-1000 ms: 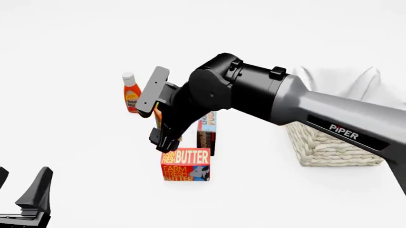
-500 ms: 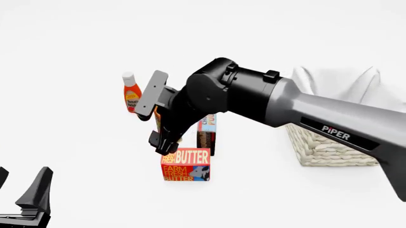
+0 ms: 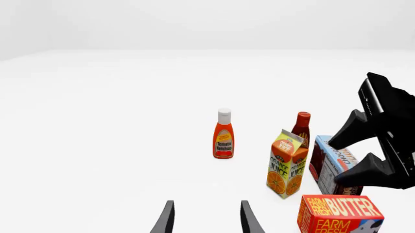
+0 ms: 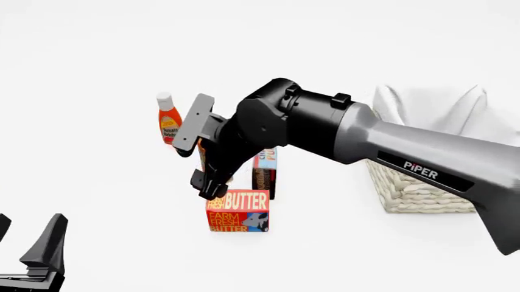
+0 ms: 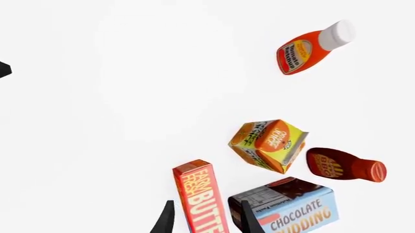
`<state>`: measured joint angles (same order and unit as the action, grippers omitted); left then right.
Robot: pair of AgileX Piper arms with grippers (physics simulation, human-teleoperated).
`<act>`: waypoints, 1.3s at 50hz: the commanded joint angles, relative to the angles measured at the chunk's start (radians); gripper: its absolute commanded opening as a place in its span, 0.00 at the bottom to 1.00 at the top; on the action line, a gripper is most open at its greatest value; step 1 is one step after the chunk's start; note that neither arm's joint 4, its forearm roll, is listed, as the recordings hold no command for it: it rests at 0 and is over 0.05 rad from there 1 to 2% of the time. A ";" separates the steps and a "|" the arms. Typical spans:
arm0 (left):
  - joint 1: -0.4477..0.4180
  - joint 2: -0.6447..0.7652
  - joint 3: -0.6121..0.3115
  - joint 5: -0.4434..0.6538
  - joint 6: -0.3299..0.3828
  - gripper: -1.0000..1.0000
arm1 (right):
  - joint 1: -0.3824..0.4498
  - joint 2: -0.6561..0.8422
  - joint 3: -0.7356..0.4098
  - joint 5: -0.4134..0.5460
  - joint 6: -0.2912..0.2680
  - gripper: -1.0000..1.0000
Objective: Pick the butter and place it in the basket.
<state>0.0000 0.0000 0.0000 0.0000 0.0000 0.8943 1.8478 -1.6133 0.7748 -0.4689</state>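
Note:
The butter (image 4: 237, 210) is a squat red-and-orange box standing on the table in front of the other groceries. My right gripper (image 4: 208, 185) hangs open just above its top left corner, tilted downward. In the right wrist view the butter (image 5: 201, 194) lies between the two fingertips of the right gripper (image 5: 206, 221), with nothing gripped. The cream wicker basket (image 4: 422, 191) with white cloth lining stands to the right, partly hidden behind the right arm. At the bottom left, my left gripper (image 4: 28, 236) rests open and empty, far from the butter (image 3: 340, 213).
Just behind the butter stand a chocolate pudding box (image 4: 265, 170) and an orange juice carton (image 3: 286, 165). Farther back are a dark red bottle (image 3: 302, 127) and a ketchup bottle (image 4: 168, 118).
The right arm has shifted slightly left and its gripper has sunk a little closer to the butter's top. Neither the left gripper nor the groceries have moved.

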 commanded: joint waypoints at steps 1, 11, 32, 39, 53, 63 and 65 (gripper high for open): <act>0.000 0.000 0.000 0.000 0.000 1.00 | 0.001 0.007 0.002 -0.005 0.003 1.00; 0.000 0.000 0.000 0.000 0.000 1.00 | 0.006 0.014 0.004 -0.008 0.009 1.00; 0.000 0.000 0.000 0.000 0.000 1.00 | -0.001 0.032 0.000 -0.011 0.003 1.00; 0.000 0.000 0.000 0.000 0.000 1.00 | -0.005 0.036 0.002 -0.017 -0.002 1.00; 0.000 0.000 0.000 0.000 0.000 1.00 | 0.008 0.031 0.013 -0.023 0.007 1.00; 0.000 0.000 0.000 0.000 0.000 1.00 | 0.010 0.035 0.018 -0.029 0.010 1.00; 0.000 0.000 0.000 0.000 0.000 1.00 | 0.011 0.034 0.018 -0.029 0.012 1.00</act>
<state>0.0000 0.0000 0.0000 0.0000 0.0000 0.9026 1.8805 -1.5986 0.7492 -0.4604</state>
